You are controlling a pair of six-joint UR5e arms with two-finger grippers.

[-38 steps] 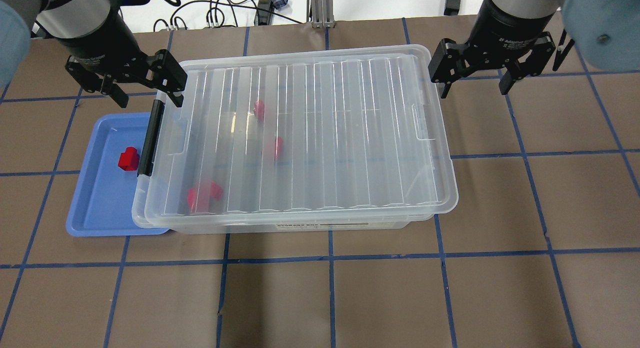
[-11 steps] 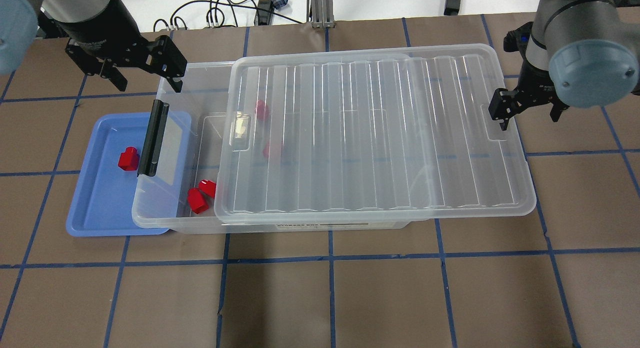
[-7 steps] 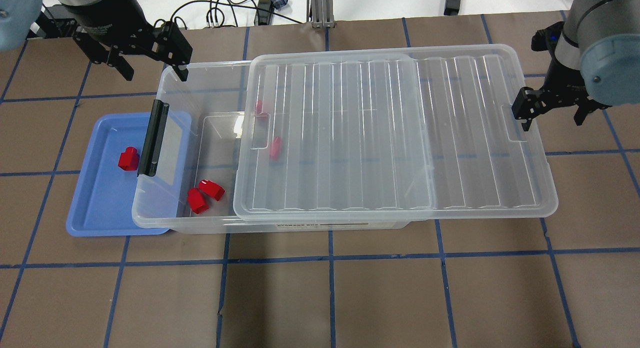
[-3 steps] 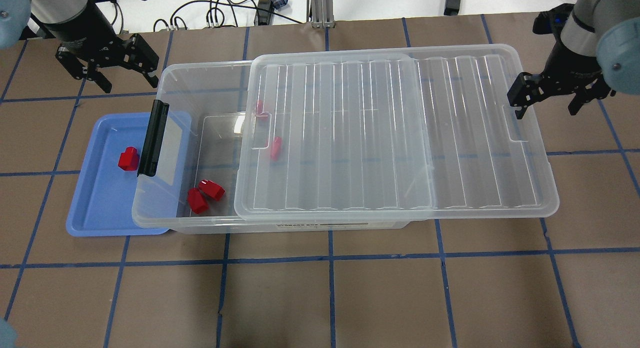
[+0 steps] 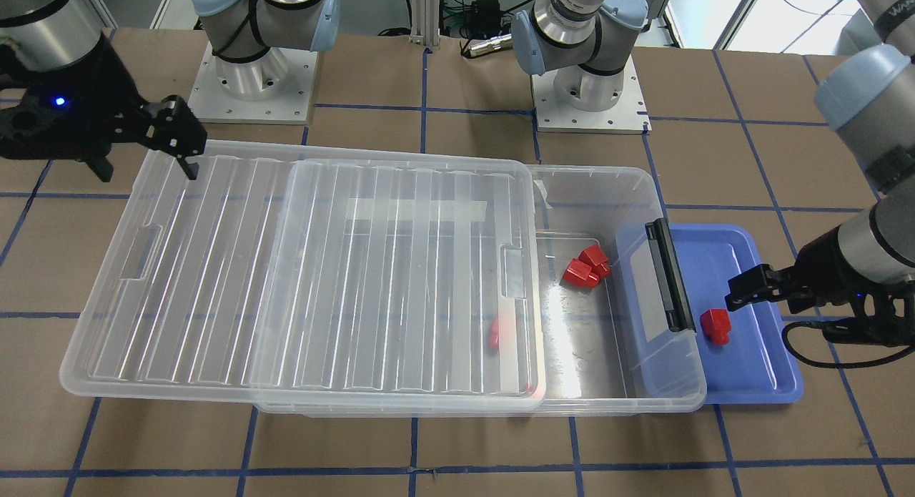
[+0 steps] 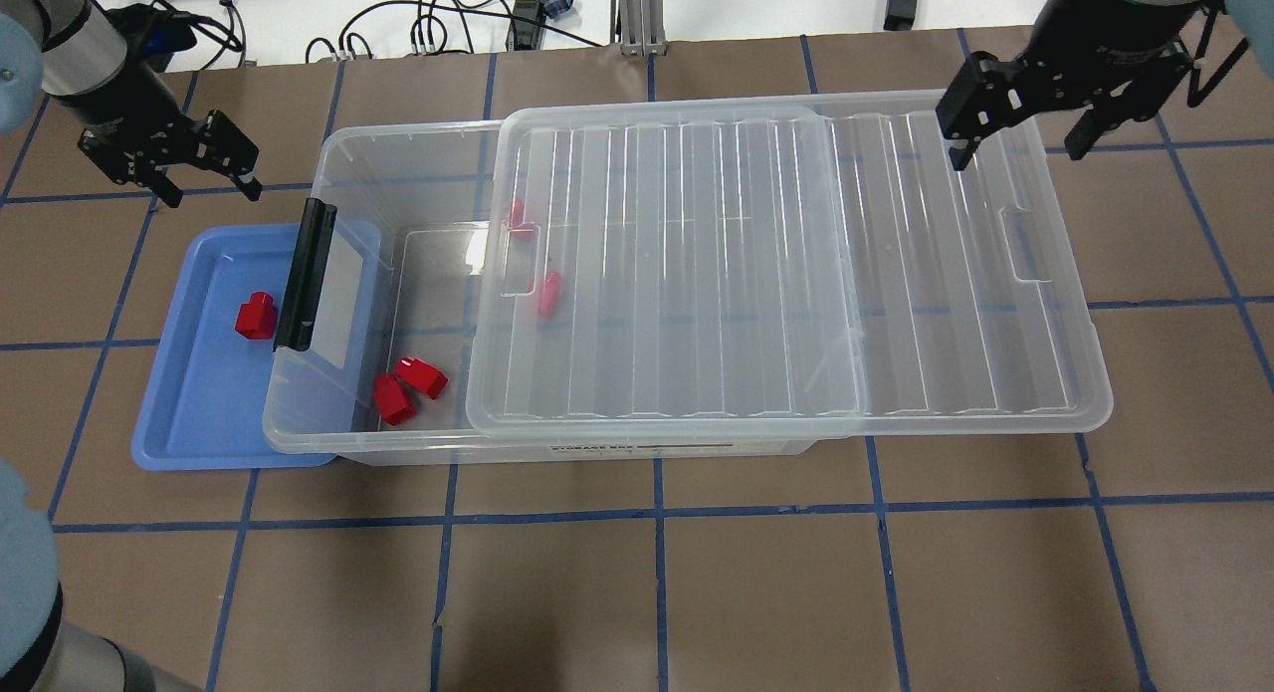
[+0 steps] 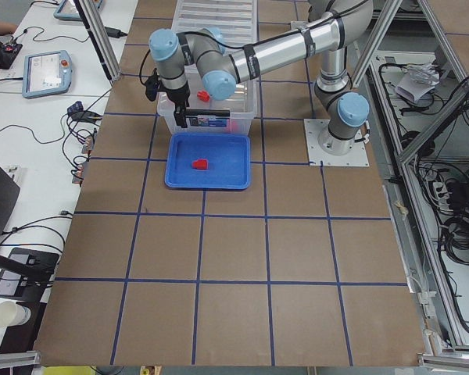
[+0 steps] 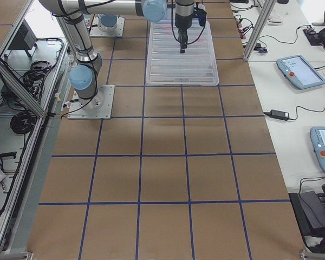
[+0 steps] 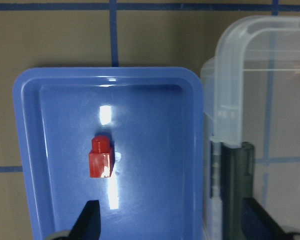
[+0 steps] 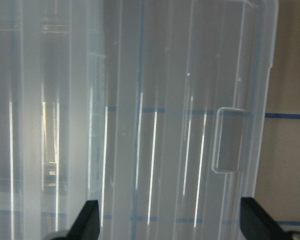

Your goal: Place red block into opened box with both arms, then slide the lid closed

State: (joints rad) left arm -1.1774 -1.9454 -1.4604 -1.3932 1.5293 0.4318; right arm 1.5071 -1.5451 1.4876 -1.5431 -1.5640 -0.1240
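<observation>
A red block lies in the blue tray. My left gripper hangs open above the tray's far end, holding nothing. The clear box has its lid slid to the right, so the box's left part is uncovered. Two red blocks rest in that uncovered part, and others show faintly under the lid. My right gripper is open and empty above the lid's far right corner.
The blue tray sits beside the box's left end, where the black clasp stands. The lid overhangs the box's right end. Cables lie beyond the table's far edge.
The lid has slid right from fully covering the box and now lies still. My right gripper left the lid's right edge and moved back over its far corner. My left gripper moved left toward the tray.
</observation>
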